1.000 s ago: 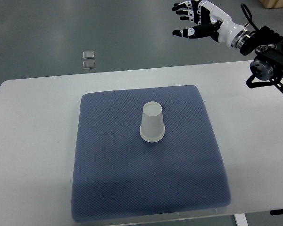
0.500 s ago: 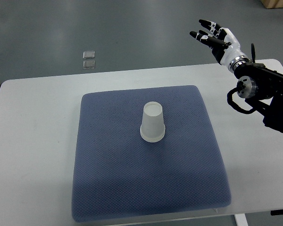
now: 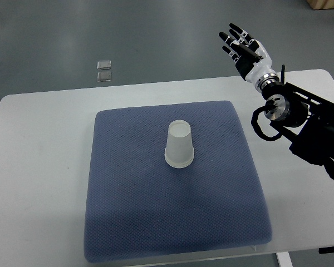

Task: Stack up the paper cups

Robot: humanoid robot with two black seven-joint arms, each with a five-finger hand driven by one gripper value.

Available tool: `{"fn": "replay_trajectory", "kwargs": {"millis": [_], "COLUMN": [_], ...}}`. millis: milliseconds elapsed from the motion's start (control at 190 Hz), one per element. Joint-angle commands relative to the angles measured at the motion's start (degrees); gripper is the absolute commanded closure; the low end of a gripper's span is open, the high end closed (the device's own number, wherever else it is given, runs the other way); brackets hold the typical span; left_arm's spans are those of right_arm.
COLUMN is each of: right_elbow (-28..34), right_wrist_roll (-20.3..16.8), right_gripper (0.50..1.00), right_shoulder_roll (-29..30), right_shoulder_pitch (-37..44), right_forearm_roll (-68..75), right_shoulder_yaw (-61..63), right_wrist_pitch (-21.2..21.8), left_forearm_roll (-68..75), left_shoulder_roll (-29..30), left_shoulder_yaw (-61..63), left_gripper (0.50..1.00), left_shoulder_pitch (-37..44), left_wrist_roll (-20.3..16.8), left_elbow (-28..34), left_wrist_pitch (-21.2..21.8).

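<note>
A white bench (image 3: pixel 39 144) carries a square blue-grey mat (image 3: pixel 133 222) that covers most of its middle. On the mat, a little above its centre, stands the paper cup stack (image 3: pixel 180 144), translucent white and turned upside down, its closed base facing up and its wider rim resting on the fabric. A faint step near the rim suggests one cup sleeved over another, though how many are nested cannot be told. Because it is inverted, nothing can be seen inside it.

The right robot hand (image 3: pixel 244 49) is at about 1 o'clock from the cup, well apart from it and beyond the mat's far right corner, over the back edge of the bench. Its black-and-white fingers (image 3: pixel 234 29) are stretched out wide and point away toward 11 o'clock; it holds nothing. Its dark forearm (image 3: pixel 309 130) runs in from the right edge across the bench's right side.

On the grey floor (image 3: pixel 156 33) behind the bench, at about 11 o'clock from the cup, lie two small pale squares (image 3: pixel 104 70).
</note>
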Motion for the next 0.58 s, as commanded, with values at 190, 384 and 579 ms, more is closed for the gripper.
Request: {"fn": "replay_trajectory", "kwargs": {"millis": [190,384,579], "right_elbow": [-0.03,-0.03,-0.03], "right_wrist_roll": [0.05,0.14,1.63], "right_gripper": [0.585,0.585,0.585], "right_shoulder_roll": [-0.23,0.03,-0.06], "right_shoulder_pitch": [-0.75,-1.1,-1.19], "right_forearm_roll": [-5.15,-5.15,-5.15], "right_shoulder_yaw": [0.14,0.23,0.49], "right_wrist_pitch": [-0.19,-0.27,-0.27], "left_forearm_roll": [0.0,0.0,0.0], "left_shoulder_roll": [0.0,0.0,0.0], "left_shoulder_yaw": [0.0,0.0,-0.09], "left_gripper": [0.5,0.5,0.5], "left_shoulder_pitch": [-0.01,-0.01,-0.01], "left_wrist_roll": [0.0,0.0,0.0], "left_elbow": [0.0,0.0,0.0], "left_wrist_pitch": [0.0,0.0,0.0]}}
